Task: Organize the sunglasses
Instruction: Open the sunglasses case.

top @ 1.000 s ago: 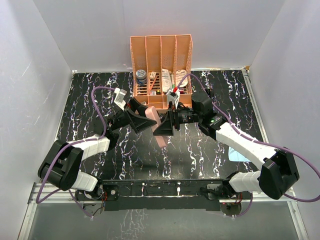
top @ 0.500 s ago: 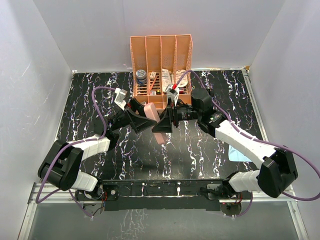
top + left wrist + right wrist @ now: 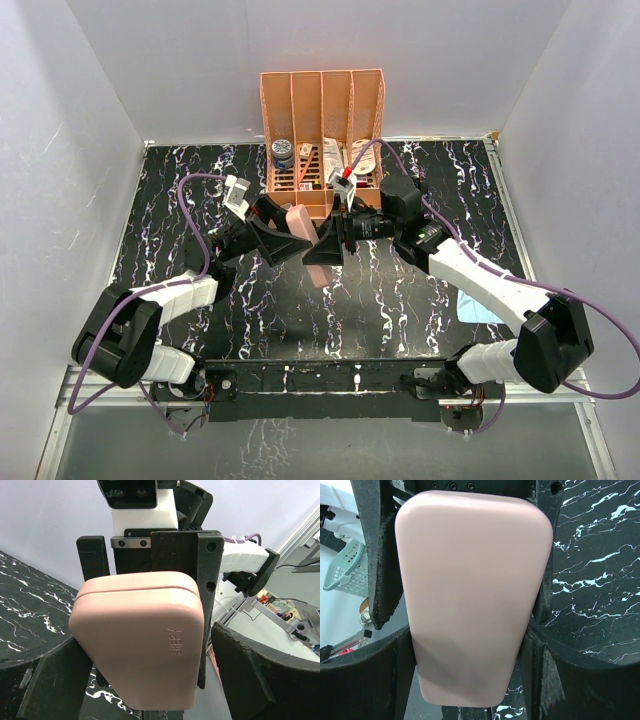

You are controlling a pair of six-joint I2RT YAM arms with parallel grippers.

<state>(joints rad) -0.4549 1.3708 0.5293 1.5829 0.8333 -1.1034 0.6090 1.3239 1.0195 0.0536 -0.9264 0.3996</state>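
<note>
The pink case [image 3: 298,218] hangs in the air over the middle of the table, between my two grippers. My right gripper [image 3: 320,250] is shut on it; in the right wrist view both fingers press the sides of the case [image 3: 470,595]. My left gripper [image 3: 285,238] surrounds the other end. In the left wrist view the case [image 3: 140,640] touches the left finger [image 3: 55,680], and a narrow gap shows before the right finger [image 3: 255,680], so this gripper is open. The sunglasses are not in view.
An orange divided organiser [image 3: 322,140] with small items stands at the back centre, just behind the grippers. A light blue cloth [image 3: 478,310] lies on the black marbled table [image 3: 180,200] near the right arm. White walls close in the left, right and back.
Both grippers and the pink case have hardly moved. The hold on the case looks the same.
</note>
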